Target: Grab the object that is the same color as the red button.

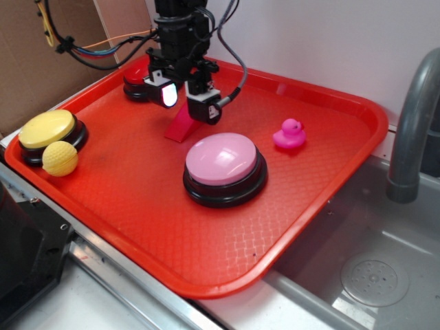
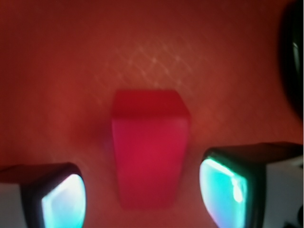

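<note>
The red tray [image 1: 323,179] rests on a light desk [image 1: 103,302] beside a sink [image 1: 371,275] with a grey faucet [image 1: 412,124]. All task items sit inside the tray.

Tray contents:
- The red wedge [image 1: 182,126] lies near the tray's middle, toward the back, flat on the tray floor. In the wrist view the wedge [image 2: 148,152] sits between the two fingers, touching neither.
- The red button [image 1: 135,79] stands in the back left corner, partly hidden behind the arm; only part of its dome and black base shows.
- The pink button [image 1: 223,168] stands just in front and to the right of the wedge, apart from it. It is the nearest neighbour on that side.
- The pink rubber duck [image 1: 289,135] stands upright to the right, well apart from the wedge.
- The yellow button [image 1: 49,134] sits at the left edge, with the yellow ball [image 1: 60,159] touching or just beside its front.

The pincer [image 1: 184,102] hangs directly over the wedge's upper end, fingers spread wide. The fingers [image 2: 61,199] show glowing cyan pads and flank the wedge with a gap on each side. Nothing lies between the fingers and the wedge. Cables run from the arm toward the back left, above the red button.
</note>
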Controlling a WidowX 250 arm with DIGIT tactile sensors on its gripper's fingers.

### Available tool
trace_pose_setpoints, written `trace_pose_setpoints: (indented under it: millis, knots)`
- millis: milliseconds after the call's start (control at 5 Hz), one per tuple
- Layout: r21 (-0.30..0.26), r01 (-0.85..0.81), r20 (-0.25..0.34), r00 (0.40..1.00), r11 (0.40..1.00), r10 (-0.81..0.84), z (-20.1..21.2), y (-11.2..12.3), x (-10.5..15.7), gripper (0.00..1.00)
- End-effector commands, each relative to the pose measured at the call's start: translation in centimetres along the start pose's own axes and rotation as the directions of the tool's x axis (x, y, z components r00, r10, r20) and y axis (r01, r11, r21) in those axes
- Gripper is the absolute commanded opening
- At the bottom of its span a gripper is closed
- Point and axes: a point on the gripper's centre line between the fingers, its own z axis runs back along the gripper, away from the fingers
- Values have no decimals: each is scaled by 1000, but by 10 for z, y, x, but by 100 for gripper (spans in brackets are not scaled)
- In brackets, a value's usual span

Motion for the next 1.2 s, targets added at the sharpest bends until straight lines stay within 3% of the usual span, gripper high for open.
trace_pose_setpoints:
  millis: [0,200,400,600,800,1000]
  knots:
    - [6,-2,0,1000,1000,2,-2,1,18,100]
    - [5,-6,-26,1000,1000,6,-17,2,20,66]
    - [3,-22,-54,998,1000,22,-24,4,19,0]
    - [-26,78,-95,992,997,-80,-17,10,10,0]
    - [48,185,-140,974,982,-177,31,31,-24,0]
    - [57,118,-135,985,991,-110,76,57,-71,0]
